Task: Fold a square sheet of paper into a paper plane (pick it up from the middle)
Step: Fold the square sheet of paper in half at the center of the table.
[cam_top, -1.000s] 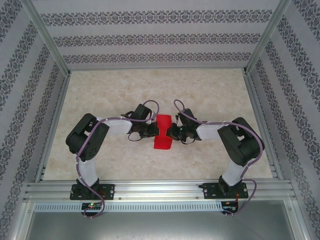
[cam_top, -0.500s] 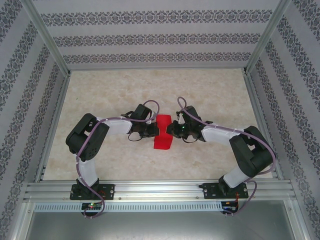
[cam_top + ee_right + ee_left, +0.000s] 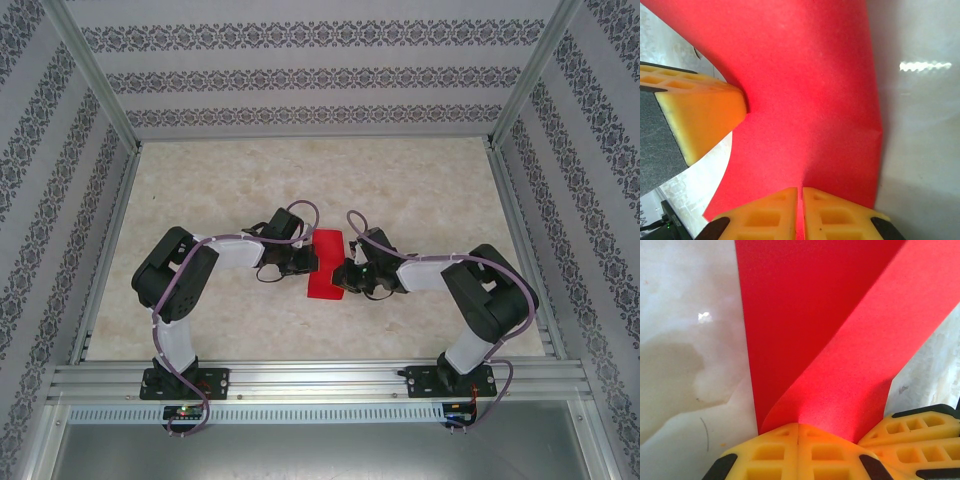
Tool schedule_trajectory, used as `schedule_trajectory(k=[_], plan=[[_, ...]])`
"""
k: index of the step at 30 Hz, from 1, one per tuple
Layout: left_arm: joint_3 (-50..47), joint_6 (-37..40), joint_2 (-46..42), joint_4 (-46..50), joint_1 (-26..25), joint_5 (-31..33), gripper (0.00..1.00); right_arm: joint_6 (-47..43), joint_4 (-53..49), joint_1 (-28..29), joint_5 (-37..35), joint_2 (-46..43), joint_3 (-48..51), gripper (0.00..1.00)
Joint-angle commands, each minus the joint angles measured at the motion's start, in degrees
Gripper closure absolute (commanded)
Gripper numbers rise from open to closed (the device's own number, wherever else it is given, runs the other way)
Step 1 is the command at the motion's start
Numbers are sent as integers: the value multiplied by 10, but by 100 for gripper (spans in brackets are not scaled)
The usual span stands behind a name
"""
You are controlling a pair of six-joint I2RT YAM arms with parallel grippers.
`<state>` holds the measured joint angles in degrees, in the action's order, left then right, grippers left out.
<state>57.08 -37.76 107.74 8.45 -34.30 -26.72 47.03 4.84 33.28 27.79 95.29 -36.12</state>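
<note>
- Yellow moulded plastic, waffled with square recesses, forms the tips of the left gripper (image 3: 798, 432). They are pressed together with no gap at the seam, pinching the left edge of the square sheet of paper (image 3: 790, 315).
- From that pinch the sheet opens into two surfaces. One is a darker red layer running away flat with a straight edge. The other is a brighter, finely grained flap that curls up and sweeps diagonally across the flat layer.
- The right gripper (image 3: 800, 197) has the same yellow gridded tips, but slightly parted, with a sliver of red visible in the slit between them. It is at the sheet's right edge.
- Ahead of that gripper the paper (image 3: 805, 100) bows in a smooth matte curve. One side is straight with a small kink, and the other bends round a blunt yellow tip of the left gripper.
- From above, the left gripper (image 3: 306, 262) and right gripper (image 3: 342, 276) face each other across the sheet (image 3: 323, 285), touching it from either side. It reads there as a narrow bright red strip, longer than wide.
- Whether the sheet rests on the surface or is lifted clear of it cannot be told.
- Around the sheet spreads the desk (image 3: 420, 190), pale cream with faint marbling and a slight sheen.
- Black-and-white arm links trailing purple-grey cables (image 3: 300, 207) reach the sheet from left and right.
- Aluminium rails (image 3: 320, 378) and walls (image 3: 320, 75) papered in dark floral bands stand well apart from the sheet.
</note>
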Motion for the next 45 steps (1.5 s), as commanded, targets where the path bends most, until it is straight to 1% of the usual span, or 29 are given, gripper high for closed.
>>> schedule_trajectory(k=[1,6,9,11,19,22,26,30,33,36,39,41,45], plan=[[-4,14,27,50,-9,21,100,8,-10,5,-2,-5,15,87],[-4,16,27,53,-9,21,100,18,-20,14,-4,-64,4,86],[-4,16,27,53,-9,22,100,24,-17,18,-10,-77,15,86],[-6,16,27,53,-9,21,100,33,0,20,-6,-72,31,86],[-3,19,28,55,-9,21,100,53,47,34,-7,-7,77,88],[-1,21,27,60,-9,22,100,56,36,37,-15,-29,84,88],[1,22,27,61,-9,25,100,52,1,40,-19,-76,68,87],[3,20,27,62,-9,26,100,51,-6,45,-17,-97,57,87],[3,20,27,62,-9,25,100,45,-27,47,-35,-88,62,87],[2,22,28,62,-9,25,100,51,-6,48,-28,-59,79,87],[1,24,27,63,-9,24,100,46,-40,52,-44,-47,72,88],[-1,24,26,63,-9,24,100,47,-46,55,-46,-60,68,88],[-5,26,25,61,-9,22,100,29,-120,48,-77,-127,20,87]])
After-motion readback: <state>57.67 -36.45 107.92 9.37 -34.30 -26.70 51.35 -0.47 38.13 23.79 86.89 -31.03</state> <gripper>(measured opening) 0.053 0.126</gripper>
